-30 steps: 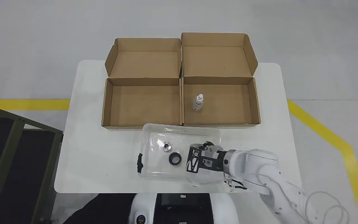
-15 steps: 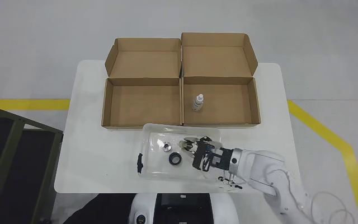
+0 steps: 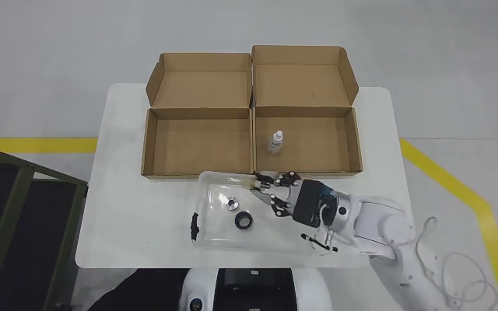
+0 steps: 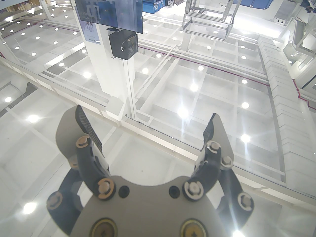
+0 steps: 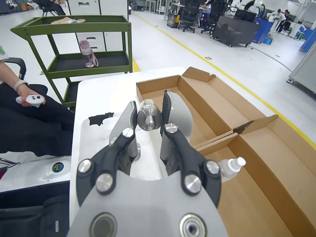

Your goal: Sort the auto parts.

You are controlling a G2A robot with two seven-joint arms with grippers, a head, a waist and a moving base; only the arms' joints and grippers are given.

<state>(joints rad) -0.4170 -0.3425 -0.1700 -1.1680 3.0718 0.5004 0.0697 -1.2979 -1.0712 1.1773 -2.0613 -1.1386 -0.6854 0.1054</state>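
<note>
My right gripper (image 3: 268, 191) hangs above the clear plastic tray (image 3: 212, 183), near its far edge, shut on a small silvery cylindrical part (image 5: 149, 120). In the right wrist view the part sits end-on between the right gripper's (image 5: 149, 109) fingers. A small silver part (image 3: 231, 204) and a black ring (image 3: 245, 221) lie in the tray. Beyond the tray stand two open cardboard boxes: the left box (image 3: 198, 146) is bare inside, and the right box (image 3: 323, 146) holds a small white bottle (image 3: 275, 141). My left gripper (image 4: 145, 120) is open and points at the ceiling.
A black tab (image 3: 194, 226) sticks out at the tray's left end. Both boxes have their lids folded back toward the table's far edge. In the right wrist view a green cart (image 5: 74, 40) stands off the table's left side.
My right gripper has risen out of the tray with the cylindrical part and shifted toward the boxes, turning as it went. The ring and silver part stayed put.
</note>
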